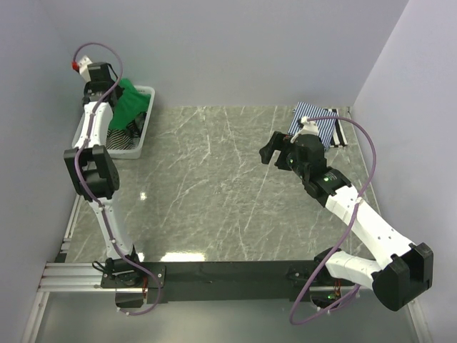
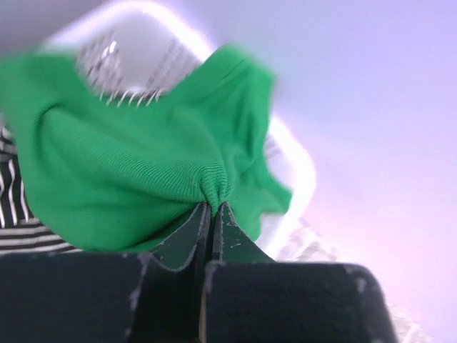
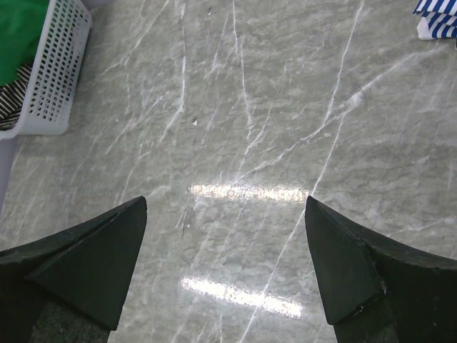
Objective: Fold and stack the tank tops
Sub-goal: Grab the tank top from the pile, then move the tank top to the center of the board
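left gripper (image 2: 213,214): pinched tight on a bunched fold of the green tank top (image 2: 121,164); above the basket (image 1: 148,118)
green tank top: hangs over the basket, far left of table (image 1: 214,186)
black-and-white striped top (image 1: 120,141): in basket, beneath the green
right gripper (image 3: 226,207): fingers wide apart, nothing between; over bare table
blue-and-white striped top (image 1: 318,123): on table, far right corner; well apart from basket

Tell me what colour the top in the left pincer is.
Plain bright green: the tank top pinched by the left pincer. Left wrist view shows it best.
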Action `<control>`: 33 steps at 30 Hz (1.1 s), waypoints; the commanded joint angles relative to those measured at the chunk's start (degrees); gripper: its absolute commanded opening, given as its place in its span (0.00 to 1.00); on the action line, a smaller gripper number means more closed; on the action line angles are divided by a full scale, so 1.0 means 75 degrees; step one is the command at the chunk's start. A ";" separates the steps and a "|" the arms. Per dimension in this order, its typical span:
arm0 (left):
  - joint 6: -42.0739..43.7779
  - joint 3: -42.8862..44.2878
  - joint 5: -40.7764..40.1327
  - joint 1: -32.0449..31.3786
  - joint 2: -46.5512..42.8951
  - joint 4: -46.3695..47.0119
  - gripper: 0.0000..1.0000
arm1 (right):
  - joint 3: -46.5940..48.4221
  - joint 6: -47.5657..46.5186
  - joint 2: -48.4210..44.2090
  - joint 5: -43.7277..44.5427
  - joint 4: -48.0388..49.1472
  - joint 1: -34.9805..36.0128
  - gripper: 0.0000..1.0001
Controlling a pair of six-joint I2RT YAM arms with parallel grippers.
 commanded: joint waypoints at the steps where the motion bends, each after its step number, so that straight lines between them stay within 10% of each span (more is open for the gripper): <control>1: 0.0233 0.0523 0.0256 -0.0018 -0.0719 0.0573 0.00 | 0.0142 -0.0089 -0.0042 0.0024 0.0300 0.0041 0.97; 20: 0.1909 0.0982 -0.0376 -0.2359 -0.3388 0.0971 0.00 | 0.0212 -0.0218 -0.0077 0.0023 0.0417 0.0041 0.97; 33: 0.0200 -0.4370 -0.0752 -0.5584 -0.5956 0.2389 0.01 | -0.0175 -0.0429 -0.0593 0.0561 0.0687 0.0893 0.97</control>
